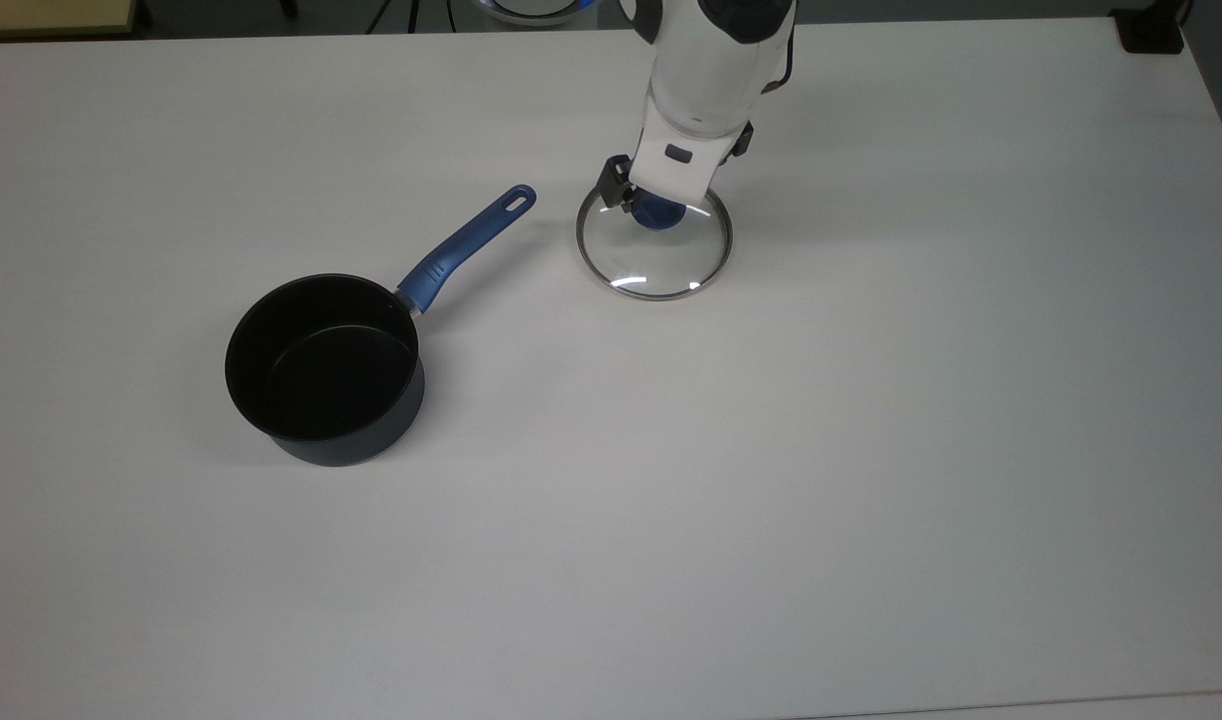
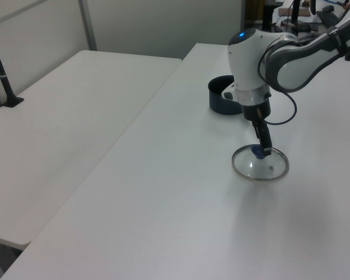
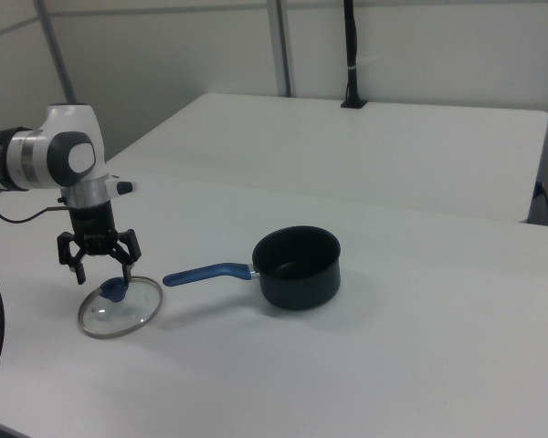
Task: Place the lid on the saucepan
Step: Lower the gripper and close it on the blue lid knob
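The lid (image 1: 661, 262) lies flat on the white table (image 1: 871, 450), a clear glass disc with a steel rim and a blue knob (image 1: 657, 213). My gripper (image 1: 663, 200) stands open right over the knob, its fingers spread to either side, as the right view shows (image 3: 100, 272). In the left view the gripper (image 2: 263, 148) reaches down to the knob on the lid (image 2: 269, 169). The saucepan (image 1: 321, 370) is black and empty and sits apart at the top view's left. Its blue handle (image 1: 466, 245) points toward the lid (image 3: 119, 315).
A second white table (image 2: 76, 116) adjoins this one, with a black post (image 2: 3, 76) clamped at its far edge. A dark block (image 1: 1151, 30) sits at the top view's upper right corner. The arm's cable (image 2: 283, 116) loops beside the wrist.
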Robot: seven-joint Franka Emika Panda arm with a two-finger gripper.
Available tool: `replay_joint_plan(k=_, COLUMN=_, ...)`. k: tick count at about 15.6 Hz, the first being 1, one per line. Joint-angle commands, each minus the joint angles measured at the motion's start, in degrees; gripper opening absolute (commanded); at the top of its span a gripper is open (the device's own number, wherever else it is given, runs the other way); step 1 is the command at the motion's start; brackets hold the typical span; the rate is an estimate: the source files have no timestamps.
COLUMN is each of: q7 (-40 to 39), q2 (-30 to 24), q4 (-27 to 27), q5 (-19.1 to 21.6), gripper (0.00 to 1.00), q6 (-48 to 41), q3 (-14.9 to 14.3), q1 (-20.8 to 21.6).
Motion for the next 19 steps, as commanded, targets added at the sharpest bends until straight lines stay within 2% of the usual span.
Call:
replay_joint_plan(k=1, q7=0.1, q2=0.6, q4=-0.8, q5=-0.4, gripper=1.00, q6=2.0, q3=0.0, q1=0.4)
replay_joint_plan(k=8, q7=1.0, q2=2.7, q4=0.0, q5=-1.3, gripper=1.00, q6=4.6, q3=0.1, q1=0.8)
replay_joint_plan(k=12, q7=2.1, q2=2.7, q4=0.1, q5=-1.3, gripper=0.86, q6=4.5, q3=0.0, q1=0.9)
replay_joint_plan(k=17, q7=2.2, q2=2.5, q4=0.1, q5=-1.3, gripper=0.62, q6=4.1, q3=0.0, q1=0.9)
replay_joint_plan(k=19, q7=2.0, q2=2.3, q4=0.3, q5=-1.3, gripper=0.57, q6=3.9, q3=0.0, q1=0.7)
